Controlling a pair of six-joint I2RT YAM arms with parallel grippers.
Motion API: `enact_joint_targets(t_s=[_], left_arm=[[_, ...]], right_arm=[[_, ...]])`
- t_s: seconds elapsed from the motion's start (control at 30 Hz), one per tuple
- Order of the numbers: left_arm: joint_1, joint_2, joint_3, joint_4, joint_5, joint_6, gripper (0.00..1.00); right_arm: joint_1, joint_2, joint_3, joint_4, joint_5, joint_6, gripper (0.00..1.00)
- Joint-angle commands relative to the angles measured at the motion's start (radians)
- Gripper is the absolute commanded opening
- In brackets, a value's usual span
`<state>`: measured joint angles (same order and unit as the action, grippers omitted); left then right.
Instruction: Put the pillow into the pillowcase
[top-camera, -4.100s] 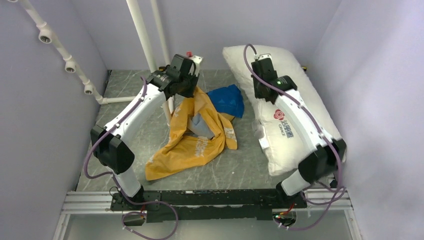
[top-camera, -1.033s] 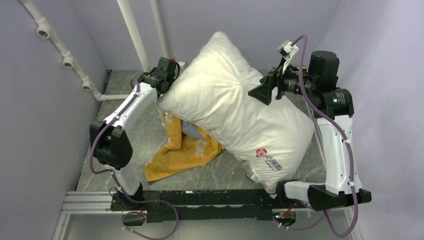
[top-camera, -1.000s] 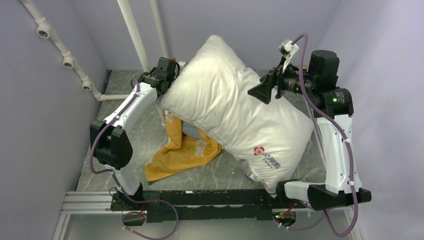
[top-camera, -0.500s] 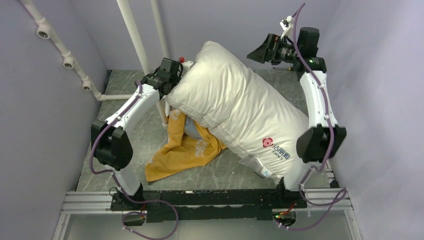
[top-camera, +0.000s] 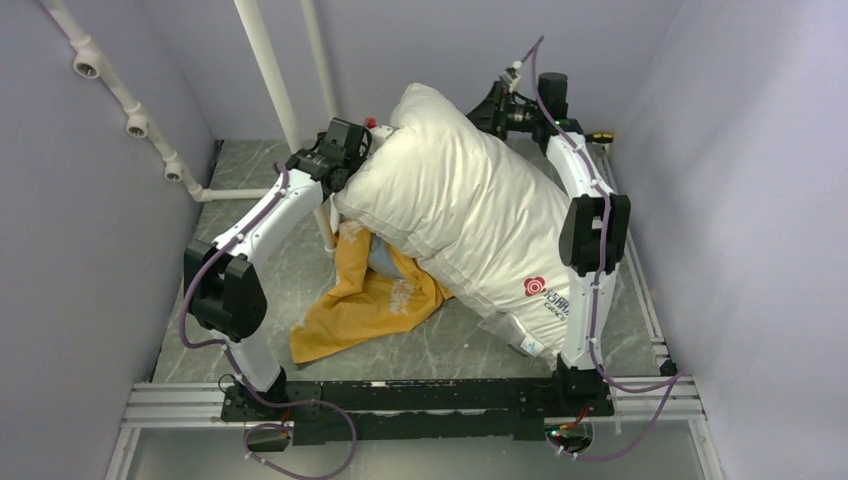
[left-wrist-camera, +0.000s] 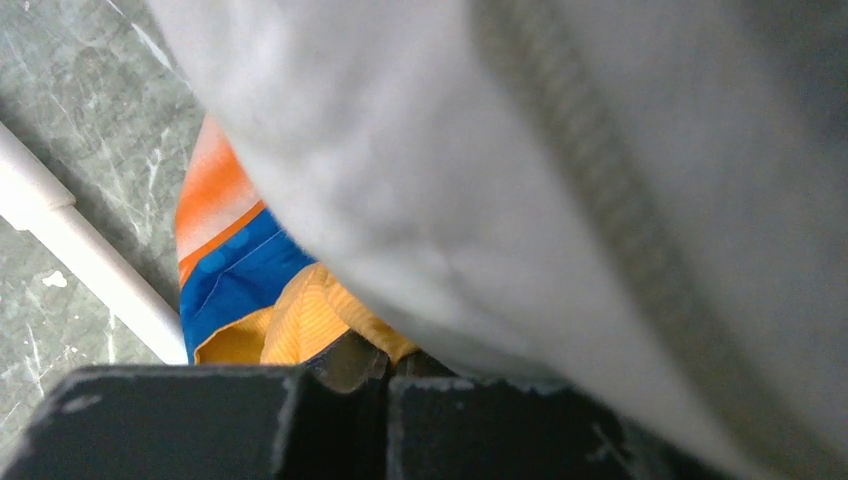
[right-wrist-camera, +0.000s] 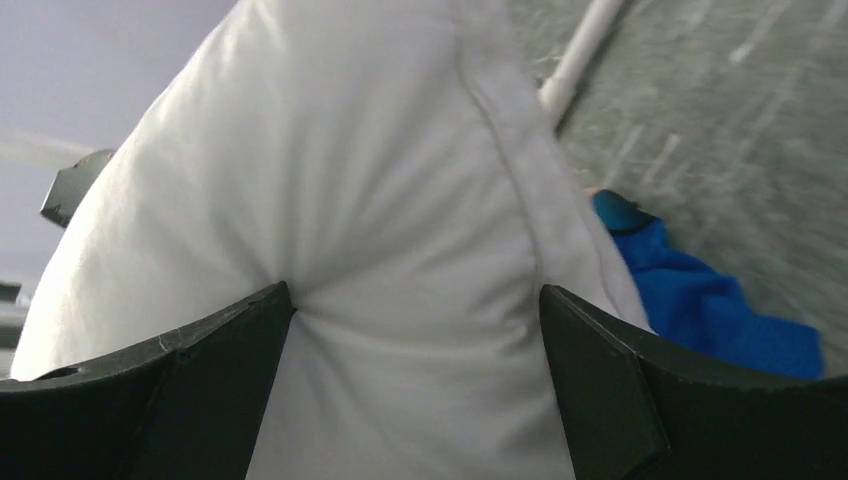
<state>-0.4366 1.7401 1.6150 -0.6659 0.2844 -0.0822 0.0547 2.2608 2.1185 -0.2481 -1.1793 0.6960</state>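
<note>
The plump white pillow (right-wrist-camera: 380, 180) is bulging between the wide-spread jaws of the right gripper (right-wrist-camera: 415, 295). Its red logo (top-camera: 535, 286) is reading too small. The left gripper (left-wrist-camera: 388, 368) is pinching the yellow-orange pillowcase (left-wrist-camera: 300, 320).

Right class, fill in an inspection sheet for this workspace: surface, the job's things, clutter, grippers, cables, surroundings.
Surface: grey marbled table, bare where it shows.
Job's things: pillow lies tilted across the pillowcase, not inside it. The pillowcase is crumpled, yellow-orange side up and partly under the pillow.
Clutter: nothing seen.
Grippers: left gripper is shut on the pillowcase, under the pillow's edge. Right gripper is open wide, fingers pressed into the pillow's far end.
Cables: purple cables run along both arms and loop at the bases, clear of the fabric.
Surroundings: lilac walls on three sides, white pipes at the back left.
</note>
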Motion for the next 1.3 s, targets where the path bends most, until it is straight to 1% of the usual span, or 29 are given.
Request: enact_joint_targets(t_s=[0.0, 0.03, 0.07, 0.1, 0.13, 0.17, 0.23, 0.3, 0.33, 0.37, 0.4, 0.43, 0.47, 0.5, 0.6, 0.67, 0.73, 0.8, 0.93, 1.03, 1.1, 1.17, 1.2, 1.27], left_arm=[[-0.065, -0.028, 0.033, 0.03, 0.059, 0.034, 0.0], [-0.065, -0.03, 0.033, 0.031, 0.059, 0.031, 0.0], [-0.066, -0.032, 0.031, 0.032, 0.058, 0.028, 0.0], [-0.066, -0.036, 0.031, 0.034, 0.055, 0.025, 0.0], [-0.067, -0.04, 0.03, 0.034, 0.05, 0.022, 0.0], [-0.067, -0.044, 0.027, 0.035, 0.041, 0.019, 0.0], [-0.066, -0.057, 0.019, 0.037, 0.013, 0.009, 0.0], [-0.067, -0.067, 0.012, 0.037, -0.021, 0.001, 0.0], [-0.067, -0.073, 0.01, 0.038, -0.032, -0.002, 0.0], [-0.067, -0.077, 0.008, 0.04, -0.039, -0.005, 0.0], [-0.067, -0.081, 0.009, 0.04, -0.048, -0.008, 0.0], [-0.066, -0.083, 0.011, 0.04, -0.056, -0.012, 0.0], [-0.066, -0.085, 0.012, 0.041, -0.07, -0.015, 0.0], [-0.067, -0.087, 0.013, 0.044, -0.087, -0.02, 0.0], [-0.067, -0.088, 0.03, 0.037, -0.183, -0.039, 0.0], [-0.066, -0.082, 0.051, 0.032, -0.238, -0.045, 0.0], [-0.066, -0.069, 0.076, 0.039, -0.253, -0.04, 0.0], [-0.066, -0.044, 0.128, 0.039, -0.256, -0.042, 0.0], [-0.066, 0.032, 0.262, 0.02, -0.281, -0.048, 0.0], [-0.067, 0.075, 0.348, 0.039, -0.362, -0.048, 0.0], [-0.066, 0.093, 0.393, 0.064, -0.421, -0.052, 0.0], [-0.067, 0.108, 0.444, 0.075, -0.452, -0.054, 0.0], [-0.067, 0.117, 0.463, 0.081, -0.458, -0.054, 0.0], [-0.067, 0.128, 0.495, 0.097, -0.454, -0.051, 0.0]], right_arm=[[0.087, -0.034, -0.027, 0.29, -0.147, 0.154, 0.95], [0.098, -0.039, -0.049, 0.339, -0.161, 0.183, 0.85], [0.108, -0.048, -0.069, 0.383, -0.175, 0.209, 0.7], [0.112, -0.058, -0.09, 0.428, -0.19, 0.24, 0.47], [0.112, -0.076, -0.12, 0.48, -0.198, 0.278, 0.16], [0.106, -0.106, -0.163, 0.525, -0.191, 0.309, 0.0], [0.086, -0.18, -0.226, 0.576, -0.184, 0.334, 0.0], [0.07, -0.254, -0.247, 0.522, -0.186, 0.292, 0.0], [0.067, -0.289, -0.244, 0.46, -0.187, 0.241, 0.0], [0.064, -0.326, -0.23, 0.361, -0.182, 0.166, 0.0], [0.061, -0.368, -0.206, 0.204, -0.172, 0.051, 0.0], [0.059, -0.401, -0.186, 0.097, -0.159, -0.03, 0.0], [0.054, -0.433, -0.177, 0.025, -0.148, -0.084, 0.0], [0.048, -0.467, -0.182, -0.009, -0.142, -0.108, 0.0], [0.03, -0.575, -0.271, -0.02, -0.149, -0.117, 0.0], [0.02, -0.642, -0.322, -0.062, -0.142, -0.151, 0.0], [0.013, -0.707, -0.365, -0.1, -0.133, -0.179, 0.0], [0.011, -0.774, -0.406, -0.109, -0.112, -0.19, 0.0], [0.009, -0.896, -0.452, -0.117, -0.139, -0.207, 0.0], [0.007, -0.966, -0.468, -0.168, -0.136, -0.257, 0.0], [0.007, -1.009, -0.434, -0.295, -0.061, -0.351, 0.0], [0.005, -1.033, -0.372, -0.462, 0.11, -0.464, 0.0], [0.006, -1.051, -0.369, -0.487, 0.182, -0.478, 0.0], [0.005, -1.069, -0.368, -0.49, 0.218, -0.491, 0.0]])
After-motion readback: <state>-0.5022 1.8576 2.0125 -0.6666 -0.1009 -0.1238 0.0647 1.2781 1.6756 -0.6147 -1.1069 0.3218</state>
